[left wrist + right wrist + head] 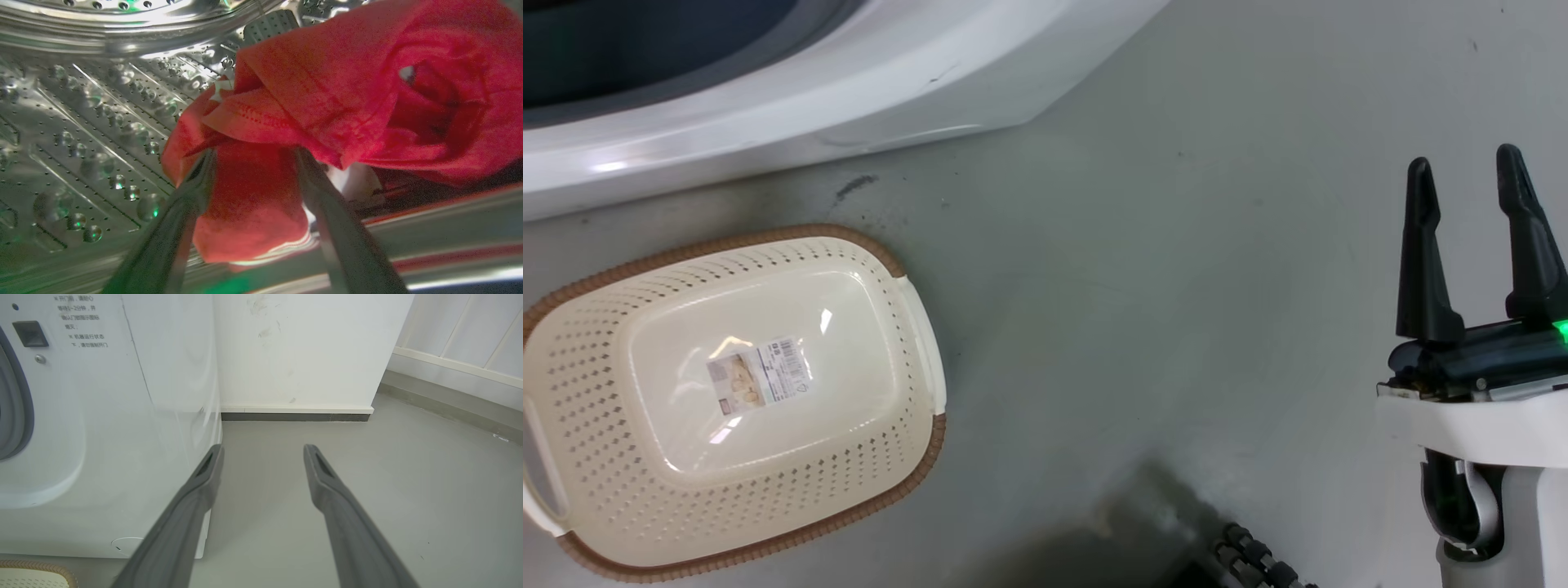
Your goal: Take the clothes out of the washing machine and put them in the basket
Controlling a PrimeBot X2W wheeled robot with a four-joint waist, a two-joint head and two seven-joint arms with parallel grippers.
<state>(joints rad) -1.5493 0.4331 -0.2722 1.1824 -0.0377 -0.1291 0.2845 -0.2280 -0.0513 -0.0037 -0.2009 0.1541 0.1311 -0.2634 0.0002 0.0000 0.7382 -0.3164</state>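
Inside the drum, left tool sat released, fingers astride a fold of the red clothes, bulk lying up-right in wrist view; right tool, also released, was farther off.

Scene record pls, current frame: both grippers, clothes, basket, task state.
left gripper: open, inside the drum, red fabric between its fingers
right gripper: open, holding nothing, above the floor
clothes: red, in the drum; striped trim shows at one edge
basket: on the floor beside the washing machine, no clothes in it
task state: nothing in the basket yet
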